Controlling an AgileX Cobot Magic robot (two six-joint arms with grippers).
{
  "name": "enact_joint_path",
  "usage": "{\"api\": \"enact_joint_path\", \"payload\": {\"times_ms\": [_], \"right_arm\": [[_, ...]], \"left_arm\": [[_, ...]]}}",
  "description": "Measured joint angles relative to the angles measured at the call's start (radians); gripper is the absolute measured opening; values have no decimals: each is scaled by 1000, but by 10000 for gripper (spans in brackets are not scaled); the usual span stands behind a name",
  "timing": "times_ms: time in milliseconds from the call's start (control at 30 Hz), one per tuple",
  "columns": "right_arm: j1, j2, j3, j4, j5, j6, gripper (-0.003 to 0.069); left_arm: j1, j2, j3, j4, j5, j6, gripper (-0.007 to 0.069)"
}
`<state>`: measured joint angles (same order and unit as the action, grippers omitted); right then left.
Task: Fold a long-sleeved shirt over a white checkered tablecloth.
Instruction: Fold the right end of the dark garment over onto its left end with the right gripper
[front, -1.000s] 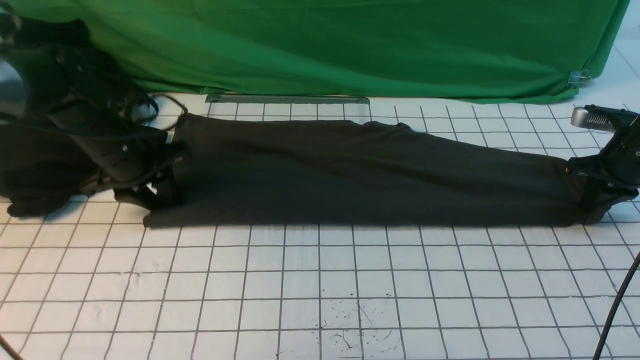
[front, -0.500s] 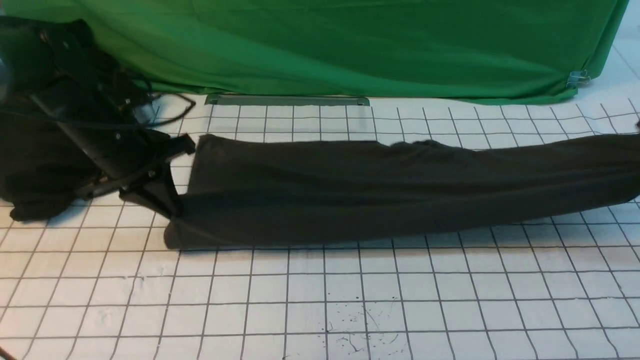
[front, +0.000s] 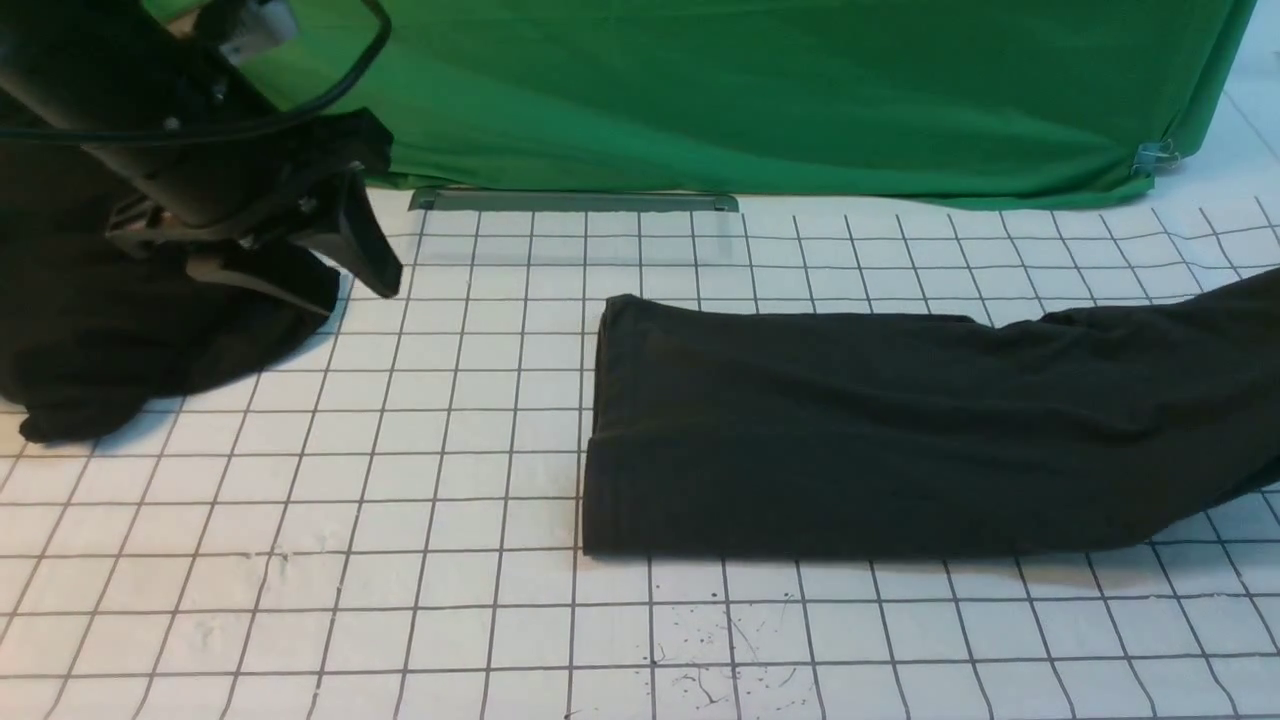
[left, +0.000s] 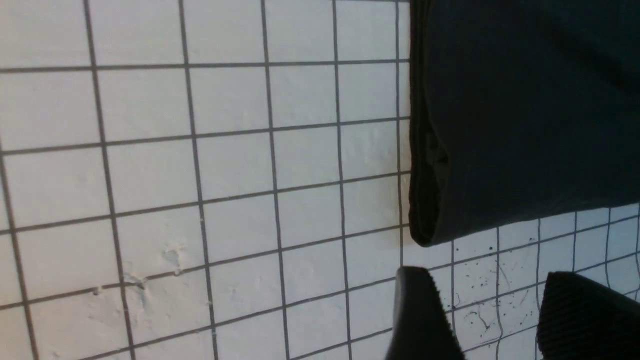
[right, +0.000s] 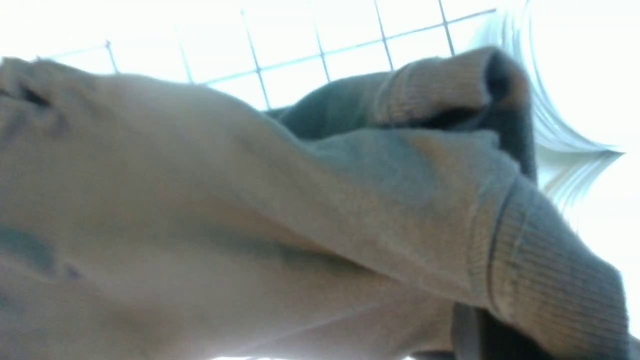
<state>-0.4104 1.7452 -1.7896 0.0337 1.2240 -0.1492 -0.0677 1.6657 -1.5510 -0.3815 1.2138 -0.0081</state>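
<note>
At far left, a black heap of cloth (front: 110, 350) sits on the checkered tablecloth (front: 400, 600). Your left gripper (left: 487, 274) hangs by the heap's edge, jaws spread wide and empty, well apart from the shirt (front: 880, 430). The shirt lies as a long folded band from centre to right, its right end rising past the frame edge. Your right gripper, outside the front view, is clamped on that end, with ribbed cuff (right: 545, 270) bunched at its camera.

the long-sleeved shirt (front: 880, 440) lies on the white checkered tablecloth (front: 450, 600), right of a cloth heap (front: 120, 340).
</note>
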Motion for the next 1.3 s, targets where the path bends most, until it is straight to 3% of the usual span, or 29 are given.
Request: {"api": "enact_joint_path", "payload": {"times_ms": [133,300,333,367,467,600,633,667,800,867,933,1033,1167,1300], "right_arm": [[79,-52,0,7,-1,77,18],[367,-105,0,46,-2,225,18],[380,-105,0,47,-2,225,18],[482,-91,0,51,-8,266,18],[662,-34,0,52,-46,319,20],[815,60,0,50,-136,360,35],[882,121,0,50,-194,376,59],[890,129,0,50,-201,376,63],[1023,310,0,53,-349,423,229],[1043,343,0,53,-360,432,304],[1062,373,0,57,-351,443,434],[1056,358,-25,51,-271,424,511],[1007,257,-81,-4,-73,343,538],[933,101,-41,-34,-33,286,541]], "left_arm": [[-4,1,1,2,-2,8,356],[-4,1,1,2,-55,8,357],[-4,1,2,2,-55,8,357],[-4,1,2,2,-59,8,357],[-4,1,2,2,-68,8,357],[-4,1,2,2,-109,18,357],[-4,1,2,2,-124,20,357],[-4,1,2,2,-125,20,357],[-4,1,2,2,-137,26,357],[-4,1,2,2,-141,28,357],[-4,2,2,7,-141,31,357],[-4,5,2,9,-143,31,357],[-4,13,2,10,-131,31,357],[-4,25,15,6,-56,31,357]]}}
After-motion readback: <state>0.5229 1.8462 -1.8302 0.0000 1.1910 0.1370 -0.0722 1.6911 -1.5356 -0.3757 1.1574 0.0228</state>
